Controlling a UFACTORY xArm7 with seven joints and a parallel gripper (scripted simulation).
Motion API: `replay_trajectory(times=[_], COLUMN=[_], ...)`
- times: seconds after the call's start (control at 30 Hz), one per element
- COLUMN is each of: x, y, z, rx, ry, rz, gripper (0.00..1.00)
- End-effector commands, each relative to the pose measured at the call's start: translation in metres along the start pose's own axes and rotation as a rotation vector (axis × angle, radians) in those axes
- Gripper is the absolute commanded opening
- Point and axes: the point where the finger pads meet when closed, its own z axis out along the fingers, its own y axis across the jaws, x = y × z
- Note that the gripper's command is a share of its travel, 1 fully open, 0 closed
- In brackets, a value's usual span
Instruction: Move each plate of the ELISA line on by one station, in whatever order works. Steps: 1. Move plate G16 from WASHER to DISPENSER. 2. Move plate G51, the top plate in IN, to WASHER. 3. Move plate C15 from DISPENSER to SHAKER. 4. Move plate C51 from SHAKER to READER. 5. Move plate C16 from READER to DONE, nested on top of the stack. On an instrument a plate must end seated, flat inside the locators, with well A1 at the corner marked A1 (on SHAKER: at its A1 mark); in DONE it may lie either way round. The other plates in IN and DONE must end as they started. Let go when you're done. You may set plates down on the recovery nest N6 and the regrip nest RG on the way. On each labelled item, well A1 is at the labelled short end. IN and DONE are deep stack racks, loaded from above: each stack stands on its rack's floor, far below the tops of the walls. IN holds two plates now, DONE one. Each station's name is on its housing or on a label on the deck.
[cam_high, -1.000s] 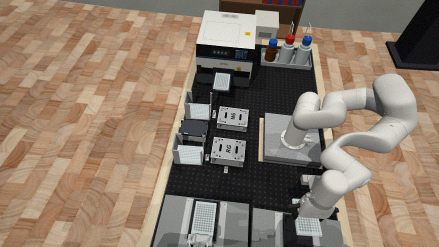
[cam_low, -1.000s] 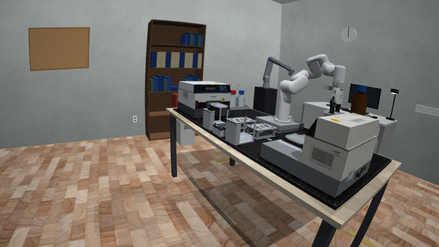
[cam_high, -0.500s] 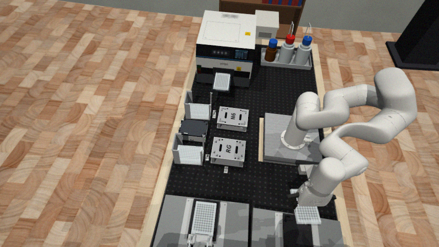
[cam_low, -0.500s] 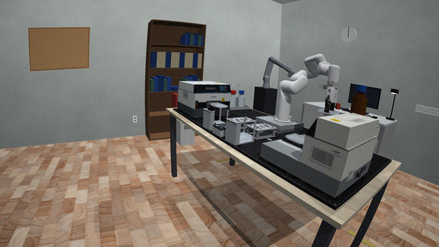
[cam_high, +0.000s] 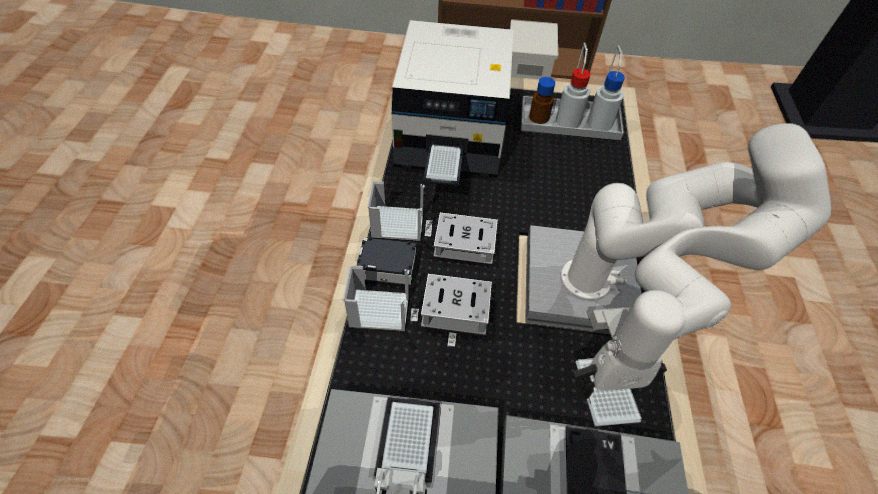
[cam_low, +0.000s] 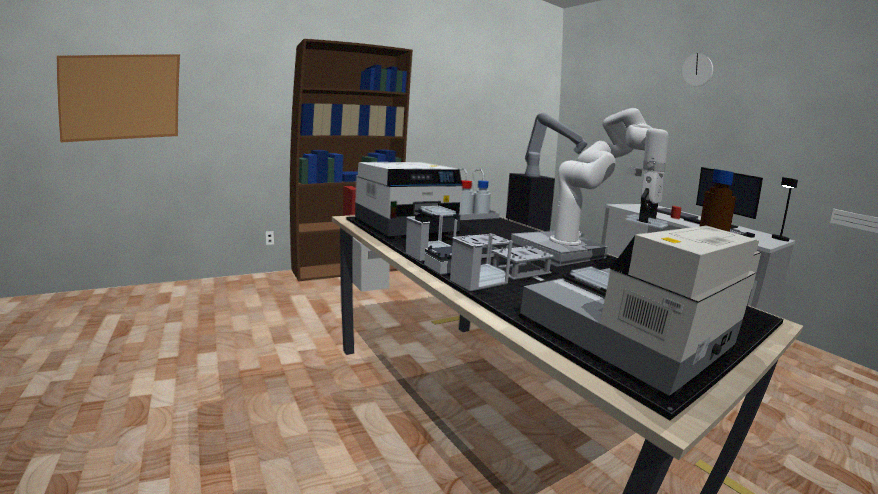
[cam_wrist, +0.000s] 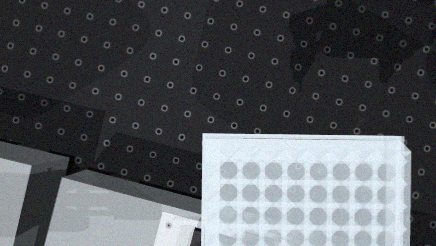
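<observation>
My gripper (cam_high: 609, 393) (cam_low: 644, 213) is shut on a white well plate (cam_high: 614, 407) (cam_wrist: 305, 192). I cannot read its label. I hold it level over the black deck, just behind the front right instrument, whose dark nest (cam_high: 593, 459) with an A1 mark is empty. That instrument's grey housing (cam_wrist: 100, 210) shows at the lower left of the wrist view. Another white plate (cam_high: 407, 436) sits in the front left instrument. A plate (cam_high: 443, 162) lies on the tray of the big white instrument at the back. The dark shaker block (cam_high: 385, 256) stands between the two racks.
Two stack racks (cam_high: 397, 222) (cam_high: 379, 309) with white plates stand at the deck's left edge. Nests N6 (cam_high: 465, 232) and RG (cam_high: 458, 299) are empty. A bottle rack (cam_high: 572, 101) is at the back right. The arm's base plate (cam_high: 546, 276) is mid right.
</observation>
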Motion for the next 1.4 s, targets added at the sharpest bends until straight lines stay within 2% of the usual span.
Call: replay_trajectory(times=[0.0, 0.07, 0.57, 0.73, 1.07, 1.37], x=[0.009, 0.009, 0.058, 0.066, 0.086, 0.1], y=[0.002, 0.002, 0.008, 0.009, -0.017, -0.036], z=[-0.002, -0.002, -0.002, -0.002, -0.002, -0.002], rx=[0.003, 0.003, 0.004, 0.004, 0.004, 0.004], ry=[-0.006, -0.006, -0.005, -0.005, -0.005, -0.005], rz=[-0.002, -0.002, -0.125, -0.125, -0.241, -0.247], gripper=[0.0, 0.0, 0.0, 0.0, 0.0, 0.0])
